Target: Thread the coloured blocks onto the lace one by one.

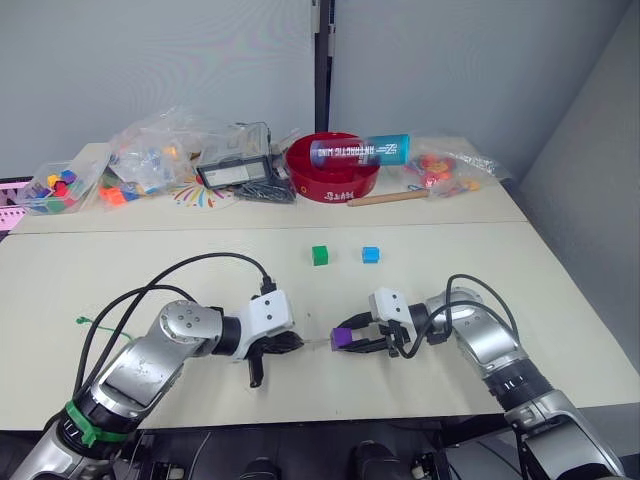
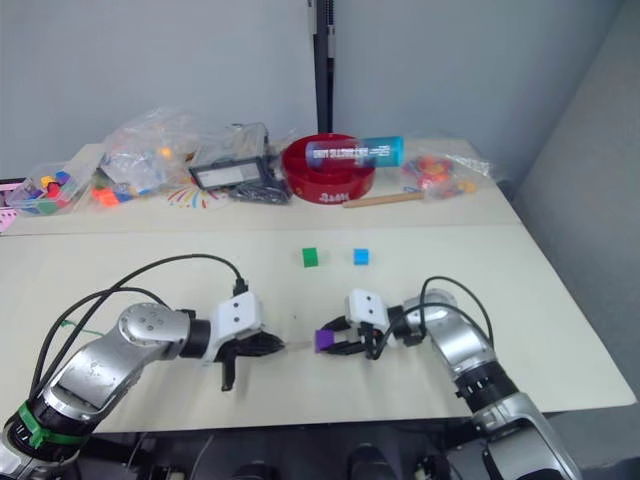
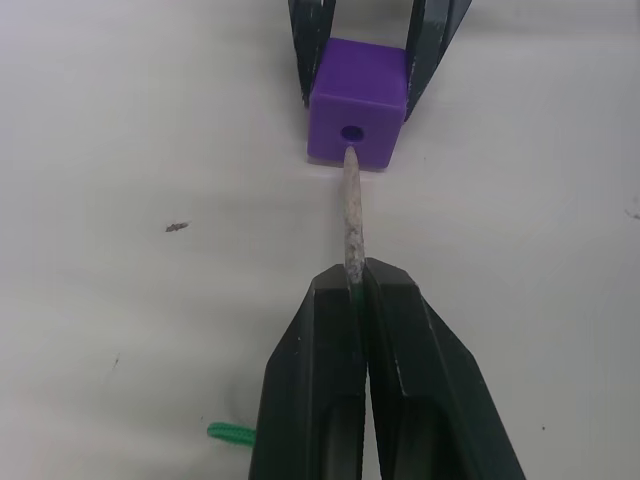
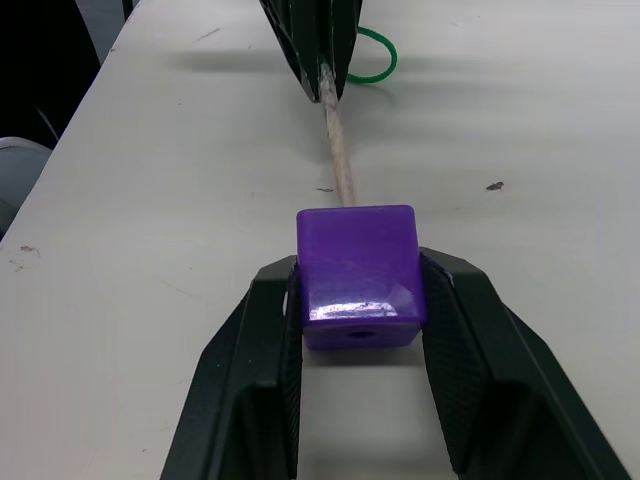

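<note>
Lace tip meets purple block's hole; both grippers clamped.

Bare table surrounds green cube, blue cube.

1 purple block, 1 dk green, 1 blue, 1 lace

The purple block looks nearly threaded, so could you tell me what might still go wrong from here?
1. The lace tip sits just at the hole of the purple block; a slight misalignment could jam it against the face.
2. The left hand grips the tip well back, so it might bend when pushed.
3. The right hand pinches only the block's sides, so a push might twist it.
</note>
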